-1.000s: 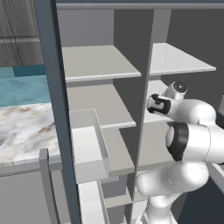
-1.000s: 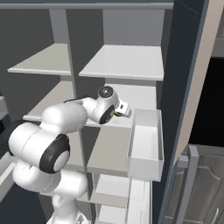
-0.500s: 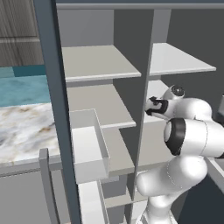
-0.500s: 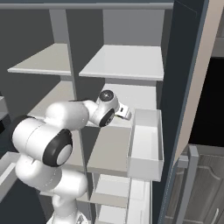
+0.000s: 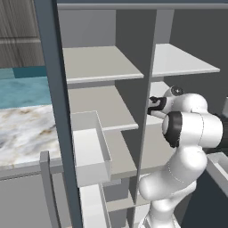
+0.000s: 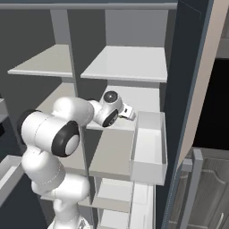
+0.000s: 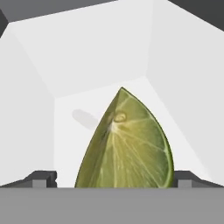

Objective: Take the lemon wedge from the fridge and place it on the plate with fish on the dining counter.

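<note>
The lemon wedge (image 7: 127, 144), yellow-green with its point up, stands on a pale fridge shelf right in front of the hand. My gripper (image 7: 113, 180) is open, one dark fingertip (image 7: 42, 177) on each side of the wedge and apart from it. The fridge (image 5: 102, 62) stands open. My hand (image 5: 156, 105) reaches onto the middle shelf of its right compartment, and the hand (image 6: 128, 112) is deep over that shelf in the right base view too. The marble dining counter (image 5: 22, 129) lies to the left beyond the fridge door. The plate with fish is out of view.
The shelf's side and back walls (image 7: 92, 57) close in around the wedge. A grey door bin (image 5: 89, 151) juts out on the open left door, and another bin (image 6: 147, 147) on the right door. The centre divider (image 5: 147, 111) runs just left of my hand.
The hand has edged slightly deeper onto the shelf and the elbow has swung a little. The jaws stay open.
</note>
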